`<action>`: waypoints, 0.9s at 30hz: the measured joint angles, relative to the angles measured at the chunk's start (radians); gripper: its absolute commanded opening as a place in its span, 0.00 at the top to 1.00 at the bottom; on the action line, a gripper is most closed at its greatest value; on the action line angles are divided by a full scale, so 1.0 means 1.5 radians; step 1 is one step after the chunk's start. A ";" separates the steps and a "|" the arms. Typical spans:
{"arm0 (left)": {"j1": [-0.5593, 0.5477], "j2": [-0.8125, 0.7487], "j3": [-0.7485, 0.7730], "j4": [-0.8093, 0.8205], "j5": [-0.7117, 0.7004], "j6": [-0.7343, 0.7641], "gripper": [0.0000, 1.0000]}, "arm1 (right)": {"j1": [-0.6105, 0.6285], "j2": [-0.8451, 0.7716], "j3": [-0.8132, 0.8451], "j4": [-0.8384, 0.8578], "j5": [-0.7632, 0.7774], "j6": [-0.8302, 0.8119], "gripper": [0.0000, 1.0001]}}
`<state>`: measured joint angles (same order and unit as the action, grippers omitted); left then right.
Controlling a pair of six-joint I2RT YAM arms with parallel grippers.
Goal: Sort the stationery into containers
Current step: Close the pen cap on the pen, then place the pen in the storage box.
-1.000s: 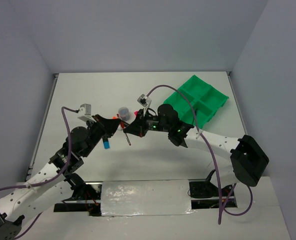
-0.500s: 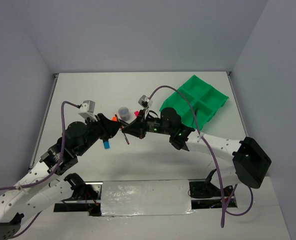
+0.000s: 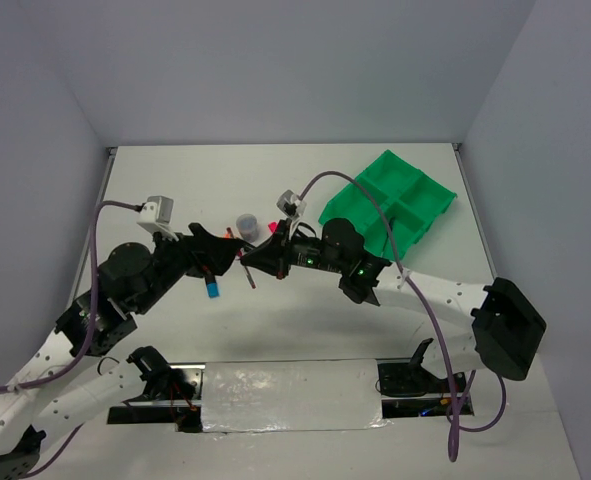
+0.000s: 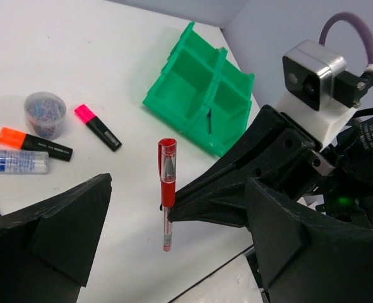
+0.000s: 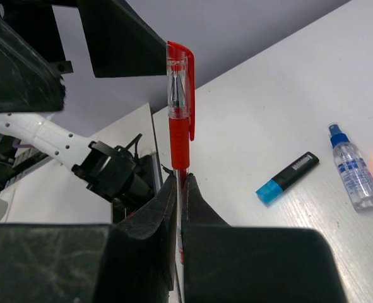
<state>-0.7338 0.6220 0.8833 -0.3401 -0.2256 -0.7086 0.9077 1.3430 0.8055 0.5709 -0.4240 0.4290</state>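
A thin red pen (image 4: 167, 189) hangs upright above the table, and my right gripper (image 5: 180, 183) is shut on its lower barrel. In the top view the pen (image 3: 250, 272) sits between both arms near the table's middle. My left gripper (image 4: 173, 240) stands wide open around the pen, with its fingers (image 4: 66, 233) well apart from it. The green four-compartment tray (image 3: 390, 205) lies at the back right. On the table lie an orange highlighter (image 4: 35, 144), a pink highlighter (image 4: 98, 126), a blue highlighter (image 5: 287, 178) and a clear-blue tube (image 4: 16, 161).
A small round clear pot of coloured clips (image 4: 45, 113) stands beside the highlighters. My right gripper (image 3: 247, 260) and left gripper (image 3: 220, 256) nearly meet tip to tip. Walls close the table at the back and sides.
My left gripper has gone from shut to wide open, letting go of the red pen, and its arm has drawn back to the left. The right gripper still holds the pen.
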 measured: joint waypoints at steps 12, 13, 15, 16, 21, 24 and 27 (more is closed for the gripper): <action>0.000 0.002 0.013 0.004 -0.009 0.032 0.18 | 0.025 -0.018 0.000 -0.002 -0.002 0.023 1.00; 0.000 0.003 0.013 0.004 -0.009 0.034 0.16 | 0.026 -0.018 0.000 -0.002 0.002 0.025 1.00; 0.000 0.003 0.013 0.005 -0.010 0.035 0.10 | 0.026 -0.019 0.000 -0.017 0.034 0.033 1.00; 0.000 0.003 0.013 0.005 -0.014 0.035 0.07 | 0.026 -0.021 0.000 -0.031 0.053 0.036 1.00; 0.000 0.001 0.014 -0.001 -0.048 0.036 0.01 | 0.026 -0.023 -0.002 -0.084 0.138 0.052 1.00; -0.001 0.002 0.028 -0.034 -0.083 0.033 0.01 | 0.014 -0.043 -0.010 -0.156 0.240 0.078 1.00; -0.001 0.001 0.064 -0.090 -0.126 0.032 0.01 | -0.044 -0.080 -0.022 -0.249 0.340 0.096 1.00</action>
<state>-0.7349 0.6228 0.9794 -0.4744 -0.4141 -0.6601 0.8421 1.2232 0.7731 0.1978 0.0860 0.5728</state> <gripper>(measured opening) 0.993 0.030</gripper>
